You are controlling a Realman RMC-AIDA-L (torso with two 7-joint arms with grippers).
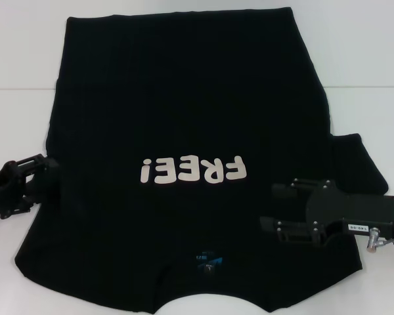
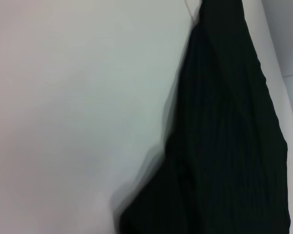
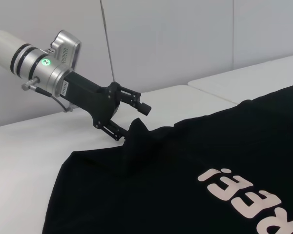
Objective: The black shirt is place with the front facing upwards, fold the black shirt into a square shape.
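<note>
Both grippers sat at opposite side edges of the flat black shirt, jaws pointing inward.

The black shirt (image 1: 184,131) lay front-up on the white surface (image 1: 361,59), collar toward the robot and hem far, its long axis running away from the body; the pale "FREE!" lettering (image 1: 192,170) read upside-down in the head view. The left gripper (image 3: 128,121) reached in from the shirt's left edge, jaws apart with a raised peak of cloth at the lower finger; whether it was pinched, I could not tell. The right gripper (image 1: 285,210) hovered low over the right shoulder area, jaws apart and holding nothing, with the right sleeve (image 1: 361,164) spread just behind it.
</note>
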